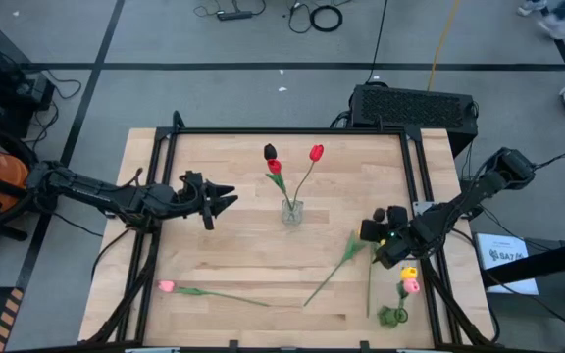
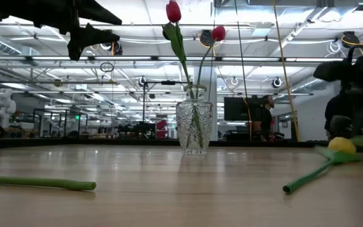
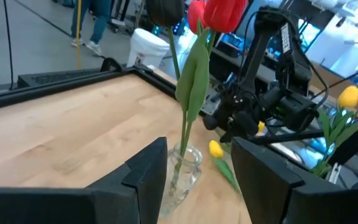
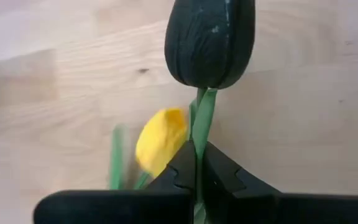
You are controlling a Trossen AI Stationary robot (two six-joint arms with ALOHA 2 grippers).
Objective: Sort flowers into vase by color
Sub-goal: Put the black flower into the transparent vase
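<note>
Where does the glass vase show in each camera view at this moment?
High view: the glass vase stands at the table's middle.
Low view: centre of the picture, upright on the wood.
Left wrist view: close ahead, seen through the gap of the left gripper.
Right wrist view: not in it.
Shared landmark: the red tulip standing in the vase.

A glass vase (image 2: 194,129) holds two red tulips (image 2: 174,11) mid-table.

Red tulips (image 1: 316,153), clear glass vase (image 1: 292,211)
</note>
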